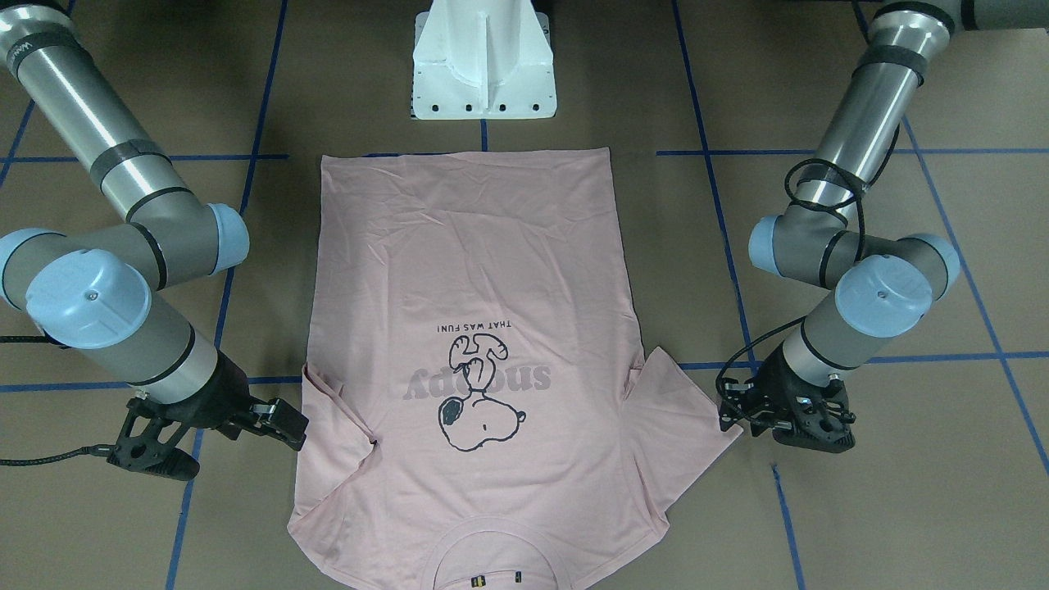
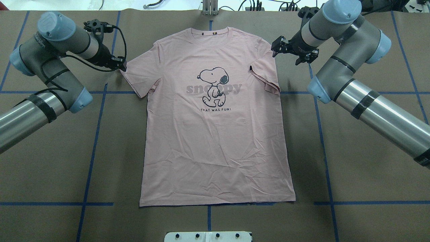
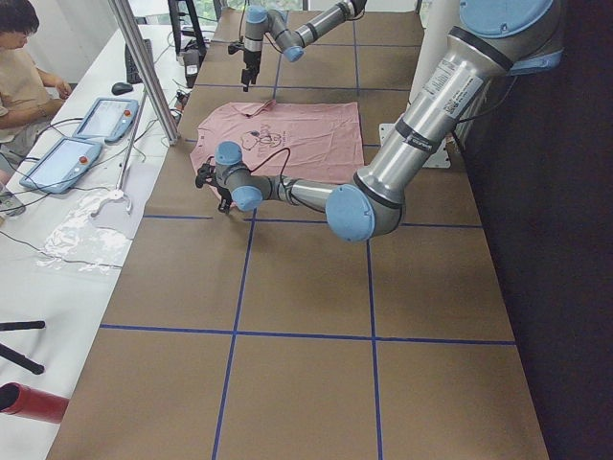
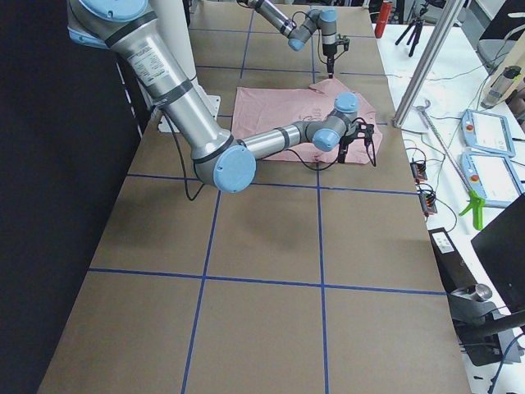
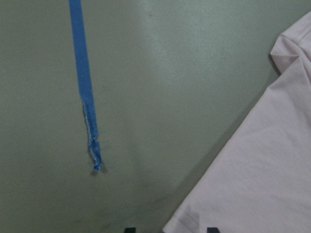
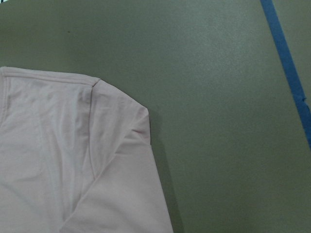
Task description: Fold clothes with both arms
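Observation:
The pale pink Snoopy T-shirt (image 2: 215, 141) lies flat and print-up on the brown table, collar away from the robot's base. It also shows in the front view (image 1: 492, 270). My left gripper (image 2: 120, 64) (image 1: 737, 414) is low at the tip of the spread sleeve. In the left wrist view its open fingertips (image 5: 211, 229) straddle the sleeve's hem corner (image 5: 184, 221). My right gripper (image 2: 274, 47) (image 1: 287, 422) looks open and empty just outside the other shoulder (image 6: 121, 104), whose sleeve (image 2: 268, 80) is partly folded onto the body.
The white pedestal base (image 1: 483, 65) stands at the shirt's hem end. Blue tape lines (image 2: 94, 134) cross the table. An operator (image 3: 19, 57) sits at a side bench with tablets (image 3: 86, 125) beyond the collar end.

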`<action>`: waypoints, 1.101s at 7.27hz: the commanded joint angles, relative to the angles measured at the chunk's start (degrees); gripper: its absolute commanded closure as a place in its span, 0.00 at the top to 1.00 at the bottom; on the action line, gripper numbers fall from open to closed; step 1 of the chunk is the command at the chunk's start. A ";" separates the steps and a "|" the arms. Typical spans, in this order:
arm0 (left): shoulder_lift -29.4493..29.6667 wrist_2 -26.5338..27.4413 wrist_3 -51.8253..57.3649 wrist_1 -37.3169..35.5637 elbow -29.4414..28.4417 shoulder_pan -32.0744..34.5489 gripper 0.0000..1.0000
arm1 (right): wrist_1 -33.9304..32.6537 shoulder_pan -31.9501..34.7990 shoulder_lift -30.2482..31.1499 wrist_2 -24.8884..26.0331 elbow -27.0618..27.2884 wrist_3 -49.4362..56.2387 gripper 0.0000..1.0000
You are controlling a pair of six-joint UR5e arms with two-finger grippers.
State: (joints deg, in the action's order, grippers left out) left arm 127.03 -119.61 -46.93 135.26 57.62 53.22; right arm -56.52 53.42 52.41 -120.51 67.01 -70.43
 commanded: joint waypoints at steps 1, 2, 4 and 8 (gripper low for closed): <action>1.11 0.08 0.09 0.00 -1.10 -0.13 0.15 | 0.00 -0.07 0.67 0.01 -0.22 0.12 1.00; 1.20 0.08 0.00 -0.09 -1.10 -0.13 0.00 | 0.00 -0.07 0.67 0.01 -0.22 0.03 1.00; 4.17 -0.01 -3.31 -0.26 -0.14 -0.13 0.00 | 0.00 -0.07 0.59 0.01 -0.04 -0.06 1.00; 11.65 7.61 -12.20 -3.86 -1.01 -6.44 0.00 | 0.18 2.21 2.25 -5.35 2.42 0.03 1.00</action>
State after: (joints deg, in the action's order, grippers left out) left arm 137.00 -115.73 -56.53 132.52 56.87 48.96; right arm -56.41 55.14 54.14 -124.45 68.89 -70.38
